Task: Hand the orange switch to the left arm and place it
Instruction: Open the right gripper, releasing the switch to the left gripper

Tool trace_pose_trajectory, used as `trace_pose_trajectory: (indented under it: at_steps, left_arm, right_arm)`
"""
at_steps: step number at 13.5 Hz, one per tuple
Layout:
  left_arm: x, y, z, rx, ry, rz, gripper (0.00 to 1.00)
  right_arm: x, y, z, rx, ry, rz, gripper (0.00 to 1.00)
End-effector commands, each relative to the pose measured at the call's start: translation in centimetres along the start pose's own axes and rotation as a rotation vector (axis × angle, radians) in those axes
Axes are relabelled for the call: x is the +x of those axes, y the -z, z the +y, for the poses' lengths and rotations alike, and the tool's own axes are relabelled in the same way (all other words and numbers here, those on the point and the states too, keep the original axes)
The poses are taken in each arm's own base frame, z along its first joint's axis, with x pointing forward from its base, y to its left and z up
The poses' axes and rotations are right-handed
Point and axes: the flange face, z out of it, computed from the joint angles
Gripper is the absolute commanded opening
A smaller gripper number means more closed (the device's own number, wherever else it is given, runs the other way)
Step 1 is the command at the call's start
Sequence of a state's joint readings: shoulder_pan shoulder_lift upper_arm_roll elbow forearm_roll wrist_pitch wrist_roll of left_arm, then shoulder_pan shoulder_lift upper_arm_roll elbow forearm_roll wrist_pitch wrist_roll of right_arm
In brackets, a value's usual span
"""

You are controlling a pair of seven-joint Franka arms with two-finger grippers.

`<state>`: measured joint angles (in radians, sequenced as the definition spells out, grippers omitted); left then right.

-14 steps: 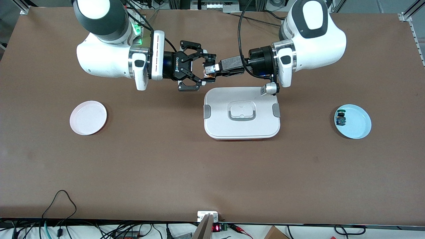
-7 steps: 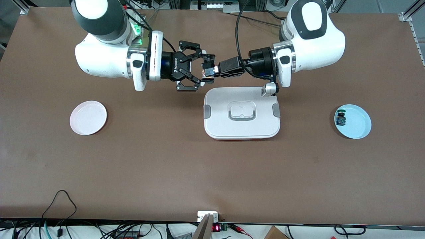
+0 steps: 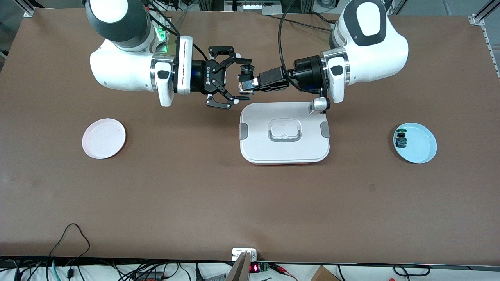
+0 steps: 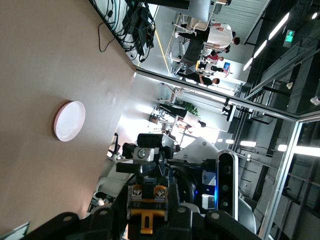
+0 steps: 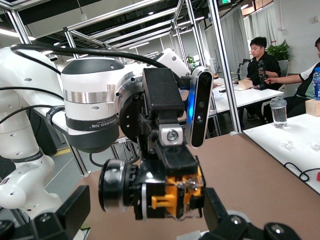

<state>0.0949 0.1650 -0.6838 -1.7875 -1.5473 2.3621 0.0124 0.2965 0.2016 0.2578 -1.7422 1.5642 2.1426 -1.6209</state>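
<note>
Counter [image 3: 250, 203]: brown and bare nearest the camera.
Box [image 3: 284, 132]: white, lidded, sitting mid-counter, the thing to steer clear of; both hands are well above its farther edge.
Pink plate [image 3: 104, 138]: empty, toward the right arm's end, probably the drop-off.
Blue plate [image 3: 415, 142]: toward the left arm's end, carrying the green-capped switch [image 3: 400, 139], the lookalike to leave alone.
Orange switch [image 3: 245, 82]: up in the air between the two hands, over the counter by the box's farther edge. Tiny, light, rigid and likely slick, so pinch the flat sides of the body, not the round cap.
Left hand [image 3: 250, 83]: clamped on the orange switch.
Right hand [image 3: 239, 80]: fingers spread wide around it, not gripping.
</note>
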Motion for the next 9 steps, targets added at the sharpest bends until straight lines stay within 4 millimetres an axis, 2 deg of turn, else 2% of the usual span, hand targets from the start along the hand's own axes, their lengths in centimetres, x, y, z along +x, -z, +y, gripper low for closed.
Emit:
trace_pose_trajectory:
  at_steps: [1, 3, 5, 9]
  left_arm:
    - [0.6, 1.6, 0.8, 0.039, -0.055, 0.007, 0.0]
    - [2.7, 4.9, 0.5, 0.118, -0.109, -0.052, 0.0]
    - [5.2, 10.0, -0.1, 0.287, -0.191, -0.114, 0.0]
    - [8.1, 20.1, -2.1, 0.64, -0.254, -0.175, 0.0]
  right_arm:
    - [0.1, 0.5, -0.4, -0.004, -0.009, 0.016, 1.0]
    - [-0.2, 2.2, 0.6, -0.016, -0.021, 0.024, 1.0]
    - [-0.6, 4.5, 1.8, 0.006, -0.022, 0.035, 1.0]
    - [-2.3, 8.9, 3.5, 0.048, -0.061, 0.043, 1.0]
